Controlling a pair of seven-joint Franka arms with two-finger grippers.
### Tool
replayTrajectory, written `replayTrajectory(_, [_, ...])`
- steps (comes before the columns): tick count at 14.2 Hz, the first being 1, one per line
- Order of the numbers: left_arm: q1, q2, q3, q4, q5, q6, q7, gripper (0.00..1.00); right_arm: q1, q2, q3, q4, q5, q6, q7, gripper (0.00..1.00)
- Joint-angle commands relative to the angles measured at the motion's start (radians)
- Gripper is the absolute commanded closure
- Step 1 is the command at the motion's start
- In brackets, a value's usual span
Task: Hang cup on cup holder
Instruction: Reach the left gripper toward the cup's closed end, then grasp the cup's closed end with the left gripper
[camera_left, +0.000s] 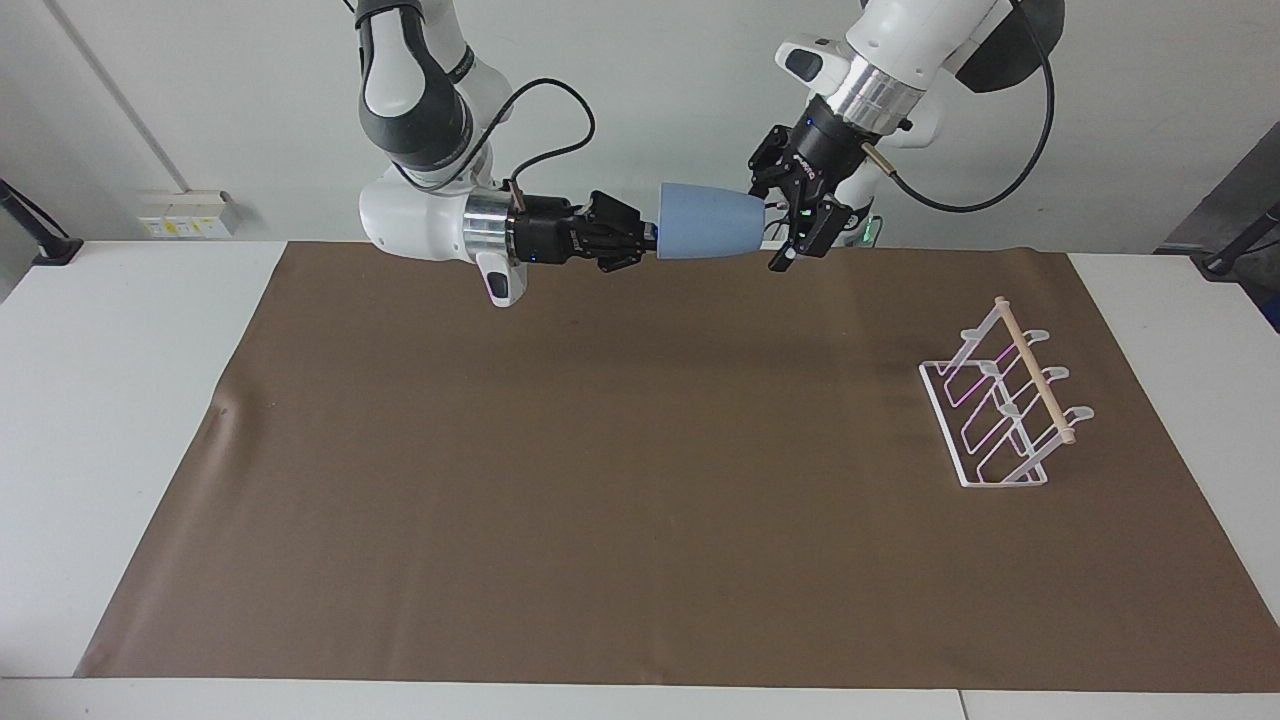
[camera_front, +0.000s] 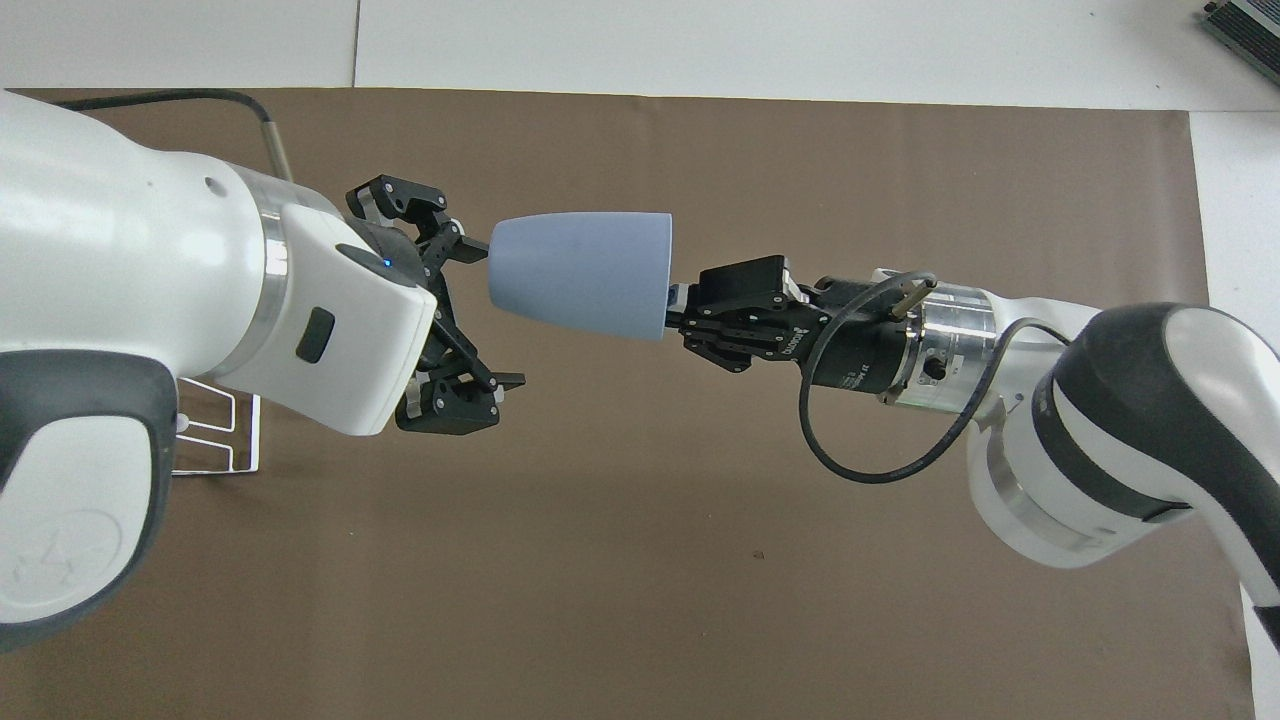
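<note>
The light blue cup lies sideways in the air high over the middle part of the mat. My right gripper is shut on its wide rim end. The narrow base points toward my left gripper, which stands open, one finger on each side of that base end. Whether they touch the cup I cannot tell. The white wire cup holder with its wooden dowel stands on the mat toward the left arm's end. In the overhead view my left arm hides most of the cup holder.
A brown mat covers most of the white table. A black cable loops off the right wrist. A device with green lights sits at the table edge nearest the robots.
</note>
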Motion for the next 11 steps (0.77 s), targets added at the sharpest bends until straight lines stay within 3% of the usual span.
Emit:
replayTrajectory(1, [0.001,0.063,-0.008,0.083,-0.012,-0.044,0.006,0.00,0.000,-0.007,0.002,-0.016,0.034,0.012,-0.042,1.00])
replayTrajectory(4, [0.002,0.099,-0.011,0.157,-0.013,-0.082,-0.002,0.00,0.000,-0.007,0.002,-0.016,0.034,0.012,-0.045,1.00])
replayTrajectory(11, [0.001,0.096,-0.023,0.200,-0.024,-0.099,-0.068,0.00,0.000,-0.007,0.002,-0.016,0.034,0.012,-0.048,1.00])
